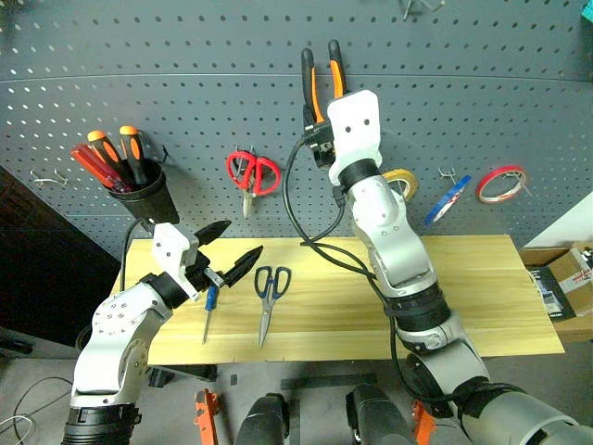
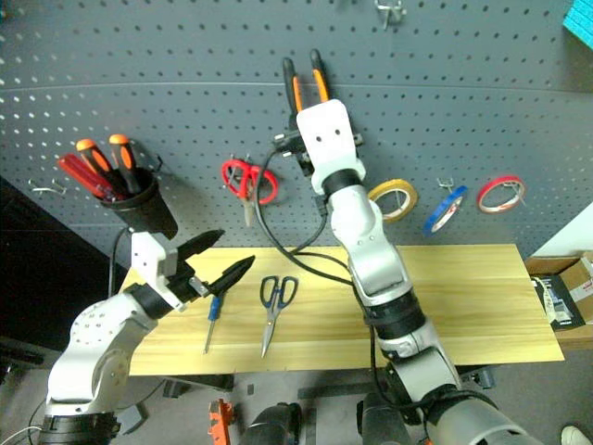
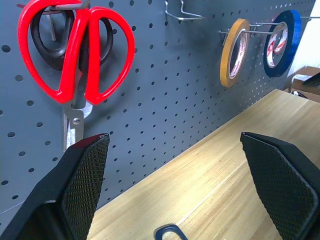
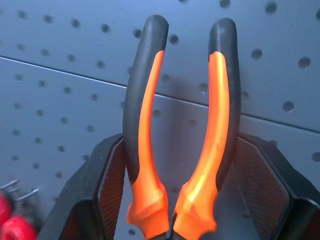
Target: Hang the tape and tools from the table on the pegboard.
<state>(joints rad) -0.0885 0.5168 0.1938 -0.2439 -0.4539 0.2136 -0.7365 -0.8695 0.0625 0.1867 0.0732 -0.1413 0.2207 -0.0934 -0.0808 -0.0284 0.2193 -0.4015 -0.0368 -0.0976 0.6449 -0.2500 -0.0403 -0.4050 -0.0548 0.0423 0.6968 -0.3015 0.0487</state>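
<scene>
My right gripper [image 4: 182,200] is raised in front of the dark grey pegboard [image 1: 185,83], shut on the pliers [image 1: 321,79], whose orange-and-black handles point up. Above the left end of the light wooden table [image 1: 482,297], my left gripper [image 1: 243,237] hangs open and empty, just over the blue-handled screwdriver [image 1: 209,311]. The steel scissors with dark blue handles [image 1: 269,297] lie flat beside the screwdriver, to its right. The yellow tape [image 1: 403,181] hangs on a pegboard hook, partly behind my right arm.
Red-handled scissors [image 1: 251,173] hang on the board left of the pliers. A black cup [image 1: 139,190] with several red and orange screwdrivers hangs at far left. Blue tape [image 1: 449,199] and red tape [image 1: 500,184] hang at right. A cardboard box [image 1: 570,278] stands past the table's right end.
</scene>
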